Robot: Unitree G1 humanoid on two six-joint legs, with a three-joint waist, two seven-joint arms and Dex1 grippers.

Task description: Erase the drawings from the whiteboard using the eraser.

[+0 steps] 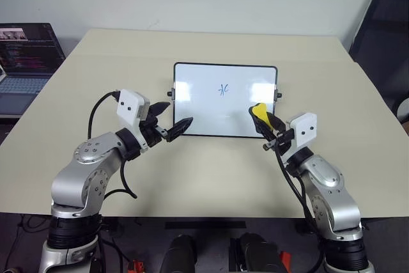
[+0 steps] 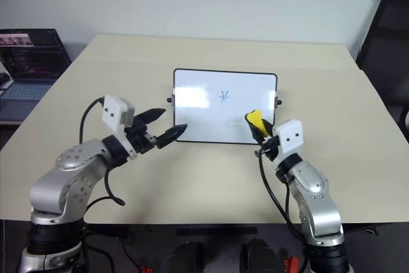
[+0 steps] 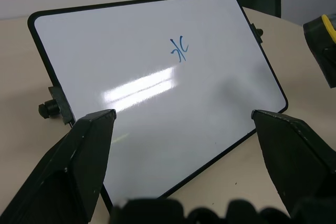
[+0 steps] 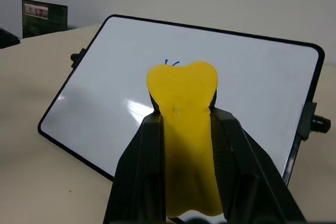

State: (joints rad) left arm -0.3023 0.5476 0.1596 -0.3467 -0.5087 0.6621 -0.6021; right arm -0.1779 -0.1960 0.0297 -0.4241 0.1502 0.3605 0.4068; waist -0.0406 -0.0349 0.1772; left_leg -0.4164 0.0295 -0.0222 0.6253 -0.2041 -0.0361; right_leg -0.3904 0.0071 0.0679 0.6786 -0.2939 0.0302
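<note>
One blue drawing (image 1: 222, 90) remains on my whiteboard (image 1: 192, 113); right end effector (image 1: 263, 121) grips the eraser (image 1: 258, 112), left end effector (image 1: 174, 123) spread wide.

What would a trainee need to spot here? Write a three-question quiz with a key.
1. True or false: the glossy white black-framed whiteboard is wiped clean.
2. Which gripper holds the small yellow block eraser? A) left B) right
3. Fill in: the left gripper stands ____.

Key:
1. False; one blue scribble drawing shows.
2. B; the right gripper is shut on it.
3. Open, holding nothing.
</note>
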